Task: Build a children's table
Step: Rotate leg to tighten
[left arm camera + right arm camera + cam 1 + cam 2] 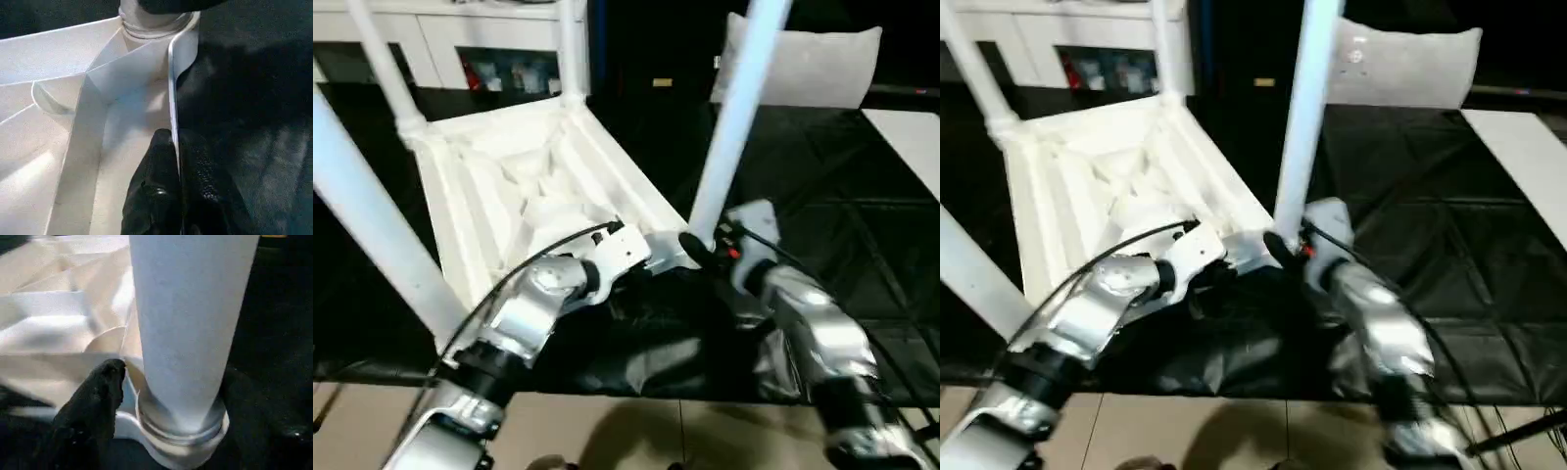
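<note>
Upturned on the dark mat [862, 245], the table [519, 186] has its rim pinched by the left gripper [177, 161] while the right gripper [161, 396], fingers spread around the near leg [734, 127], likely seats it; next, probably a firm push into the socket.

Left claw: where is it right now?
The left claw is at the near edge of the upturned table top, pinching its rim wall just short of the corner socket where a leg stands.

My silver forearms [533, 313], black cables looped along them, black textured fingers [161, 196], white wrist housing [626, 250], small red mark.
</note>
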Controlling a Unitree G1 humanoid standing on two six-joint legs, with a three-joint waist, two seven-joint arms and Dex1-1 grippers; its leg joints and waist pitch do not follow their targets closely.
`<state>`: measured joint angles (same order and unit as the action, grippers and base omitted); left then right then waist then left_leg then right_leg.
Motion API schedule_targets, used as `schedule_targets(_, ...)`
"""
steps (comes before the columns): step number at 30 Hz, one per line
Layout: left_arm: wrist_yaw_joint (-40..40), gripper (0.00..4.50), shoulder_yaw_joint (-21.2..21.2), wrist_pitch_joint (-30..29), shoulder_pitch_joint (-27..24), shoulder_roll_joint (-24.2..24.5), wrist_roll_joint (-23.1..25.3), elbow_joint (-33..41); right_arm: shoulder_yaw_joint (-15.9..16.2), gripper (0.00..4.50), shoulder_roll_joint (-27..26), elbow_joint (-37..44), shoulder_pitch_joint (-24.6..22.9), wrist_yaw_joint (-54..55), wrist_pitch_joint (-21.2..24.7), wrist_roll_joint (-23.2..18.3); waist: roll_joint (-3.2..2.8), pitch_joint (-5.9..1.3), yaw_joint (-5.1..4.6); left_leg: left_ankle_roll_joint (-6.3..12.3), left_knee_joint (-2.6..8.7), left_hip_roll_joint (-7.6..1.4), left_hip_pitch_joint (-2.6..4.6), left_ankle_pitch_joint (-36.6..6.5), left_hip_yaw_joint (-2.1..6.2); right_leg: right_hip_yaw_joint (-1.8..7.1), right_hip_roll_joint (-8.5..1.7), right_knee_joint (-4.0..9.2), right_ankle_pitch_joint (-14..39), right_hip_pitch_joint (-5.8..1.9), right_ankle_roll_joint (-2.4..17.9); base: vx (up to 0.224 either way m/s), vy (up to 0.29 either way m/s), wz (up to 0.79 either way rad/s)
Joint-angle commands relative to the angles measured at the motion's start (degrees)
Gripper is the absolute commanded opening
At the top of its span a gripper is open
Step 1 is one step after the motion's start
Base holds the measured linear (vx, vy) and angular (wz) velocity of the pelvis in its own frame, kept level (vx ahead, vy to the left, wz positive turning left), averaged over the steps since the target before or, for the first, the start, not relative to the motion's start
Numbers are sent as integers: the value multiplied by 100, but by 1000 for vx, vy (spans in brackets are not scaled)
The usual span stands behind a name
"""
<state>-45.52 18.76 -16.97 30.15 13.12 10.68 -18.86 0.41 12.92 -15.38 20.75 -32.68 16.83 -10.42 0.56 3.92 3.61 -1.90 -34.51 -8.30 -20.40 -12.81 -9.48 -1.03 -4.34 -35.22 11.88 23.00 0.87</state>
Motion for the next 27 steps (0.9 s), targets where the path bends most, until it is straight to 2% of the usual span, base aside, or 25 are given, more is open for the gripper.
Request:
schedule_targets(1,-198,0,15,297,-8,146,-13,-60,138,365,184,132,-71,-549,-214,-50,0,-324,3,616,409,-406,-16,-223,121,208,-384,313,-457,-329,1561,0,0,0)
schedule_targets(2,-239,0,10,327,-16,185,-18,-72,145,377,244,120,-78,-589,-275,-8,-15,-347,6,636,398,-407,-14,-178,130,199,-400,301,-515,-346,1613,0,0,0)
schedule_targets(3,-252,0,9,336,-19,197,-19,-76,147,388,263,116,-80,-601,-295,5,-5,-335,-15,652,402,-406,-32,-173,128,196,-406,308,-480,-349,1641,0,0,0)
schedule_targets(4,-520,0,41,588,-95,411,-86,-116,157,400,566,25,-63,-803,-520,135,-11,-341,-20,653,399,-405,-25,-197,125,196,-409,318,-419,-346,1654,0,0,0)
schedule_targets(5,-610,0,66,710,-117,486,-102,-122,155,400,659,22,-59,-923,-584,131,8,-346,-25,654,393,-403,-19,-234,118,195,-406,325,-326,-350,1657,0,0,0)
schedule_targets(9,-1104,0,172,1109,-141,823,-241,-174,268,409,1143,108,-72,-1895,-892,-82,-10,-315,-3,672,405,-429,2,-394,105,200,-402,331,-148,-321,1683,0,0,0)
schedule_targets(10,-1104,0,172,1109,-141,823,-241,-174,268,409,1143,108,-72,-1895,-892,-82,-11,-317,-2,685,407,-433,4,-392,109,199,-404,330,-167,-323,1697,0,0,0)
schedule_targets(11,-1323,0,205,1386,-146,940,-300,-224,410,409,1357,47,-58,-2283,-1030,-19,-11,-337,5,716,396,-441,11,-353,116,188,-406,316,-215,-320,1733,0,0,0)
schedule_targets(14,-1853,0,247,1644,-230,1103,-532,-117,472,409,1555,-77,27,-2837,-1095,-145,8,-361,19,806,378,-444,10,-193,107,188,-416,277,-468,-332,1821,0,0,0)
schedule_targets(15,-1980,0,265,1707,-241,1149,-593,-102,485,409,1602,-117,60,-2968,-1119,-207,-3,-364,31,842,373,-449,10,-120,107,186,-417,262,-555,-328,1862,0,0,0)
schedule_targets(16,-2142,0,294,1785,-236,1209,-654,-107,516,382,1653,-173,111,-3204,-1123,-301,-13,-359,40,863,368,-454,16,-113,99,182,-413,264,-574,-315,1888,0,0,0)
schedule_targets(19,-2441,0,349,1929,-236,1327,-748,-107,603,370,1741,-242,179,-3592,-1108,-382,-13,-359,78,889,363,-467,11,-89,88,171,-404,241,-581,-319,1935,0,0,0)
schedule_targets(21,-2706,0,462,2157,-207,1450,-736,-158,724,348,1786,-416,262,-3881,-1087,-353,3,-404,147,875,345,-481,39,-62,75,165,-419,230,-507,-317,1951,0,0,0)
schedule_targets(22,-2706,0,462,2157,-207,1450,-736,-158,724,348,1786,-416,262,-3881,-1087,-353,-1,-395,161,866,347,-483,32,-51,75,166,-416,230,-480,-307,1940,0,0,0)
schedule_targets(25,-2949,0,475,2108,-198,1448,-893,-46,793,310,1700,-726,424,-4031,-1164,-302,-24,-392,209,799,344,-483,32,-72,64,164,-414,219,-466,-289,1967,0,0,0)
schedule_targets(27,-3026,0,493,2138,-206,1451,-925,-38,827,298,1658,-802,460,-4173,-1140,-348,26,-412,211,718,352,-486,28,-153,69,162,-425,228,-319,-315,1916,0,0,0)
